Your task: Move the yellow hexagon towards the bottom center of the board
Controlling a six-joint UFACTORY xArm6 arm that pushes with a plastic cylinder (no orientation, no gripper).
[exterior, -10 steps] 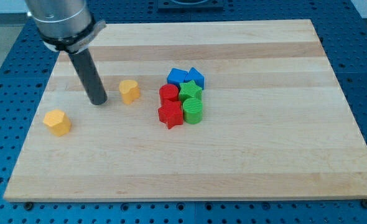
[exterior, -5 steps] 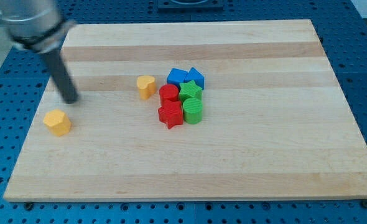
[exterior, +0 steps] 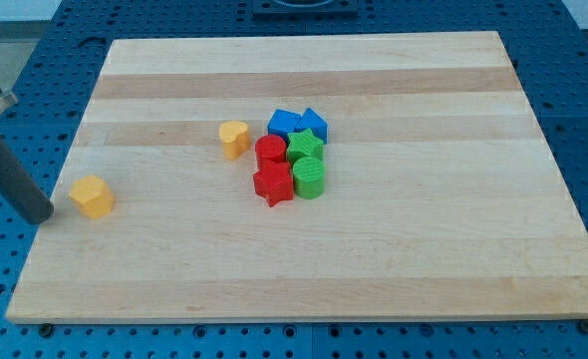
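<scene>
The yellow hexagon (exterior: 93, 196) lies near the board's left edge, about mid-height. My tip (exterior: 41, 217) stands just to its left, at the board's left edge, a small gap away from the block. A yellow heart-shaped block (exterior: 234, 139) lies further right, close to the cluster of blocks in the middle.
A tight cluster sits at the board's middle: two blue blocks (exterior: 298, 125), a red block (exterior: 270, 151), a red star (exterior: 272, 184), a green star (exterior: 305, 146) and a green cylinder (exterior: 309, 178). The wooden board (exterior: 374, 259) rests on a blue pegboard table.
My tip has moved from beside the yellow heart leftward and down to the board's left edge, beside the yellow hexagon. The yellow heart shifted right towards the cluster early on.
</scene>
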